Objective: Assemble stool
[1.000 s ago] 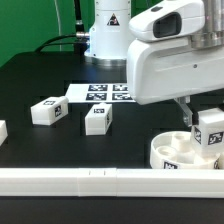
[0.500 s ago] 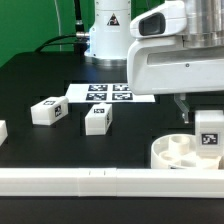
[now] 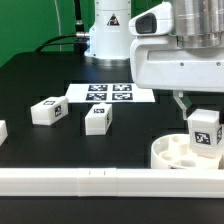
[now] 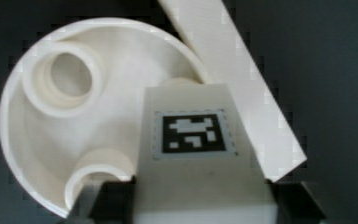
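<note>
The round white stool seat [image 3: 180,152] lies at the exterior view's right, against the front rail, sockets facing up. My gripper [image 3: 197,104] is shut on a blocky white leg [image 3: 205,131] with a square tag, held upright just above the seat's right part. In the wrist view the leg [image 4: 197,140] fills the middle between the dark fingers [image 4: 108,195], with the seat [image 4: 78,90] and an open socket below it. Two more tagged legs [image 3: 46,111] [image 3: 97,119] lie on the black table at the exterior view's left and middle.
The marker board [image 3: 108,94] lies flat at the back, near the robot base. A long white border rail [image 3: 80,180] runs along the front edge. Another white piece [image 3: 2,130] shows at the exterior view's far left edge.
My gripper with the leg has turned clearly, staying over the seat's right part. The seat has shifted slightly toward the front rail; the other parts have not moved.
</note>
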### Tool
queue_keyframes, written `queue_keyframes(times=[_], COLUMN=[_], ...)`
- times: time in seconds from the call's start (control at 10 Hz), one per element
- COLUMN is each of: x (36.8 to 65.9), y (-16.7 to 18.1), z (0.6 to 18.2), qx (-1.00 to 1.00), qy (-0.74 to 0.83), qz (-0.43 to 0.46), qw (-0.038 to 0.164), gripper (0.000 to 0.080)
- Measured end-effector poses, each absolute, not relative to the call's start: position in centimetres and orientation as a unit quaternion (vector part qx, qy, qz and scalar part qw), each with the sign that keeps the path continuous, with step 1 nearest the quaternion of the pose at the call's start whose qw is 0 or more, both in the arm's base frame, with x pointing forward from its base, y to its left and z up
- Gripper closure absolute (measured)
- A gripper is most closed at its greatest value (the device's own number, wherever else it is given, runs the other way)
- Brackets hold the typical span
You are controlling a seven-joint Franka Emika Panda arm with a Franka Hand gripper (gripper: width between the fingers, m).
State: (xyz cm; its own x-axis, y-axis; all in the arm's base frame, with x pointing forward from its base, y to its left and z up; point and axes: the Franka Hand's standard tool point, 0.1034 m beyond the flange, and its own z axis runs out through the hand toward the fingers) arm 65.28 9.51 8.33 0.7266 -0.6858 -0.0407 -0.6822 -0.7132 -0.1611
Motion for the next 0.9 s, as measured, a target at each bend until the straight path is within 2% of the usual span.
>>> queue_keyframes(times=[0.9], x=[65.04], y=[10.20], z=[8.01], qx=[-0.743], qy=[0.660], qz=[0.036], qw=[0.100], gripper=[0.0459])
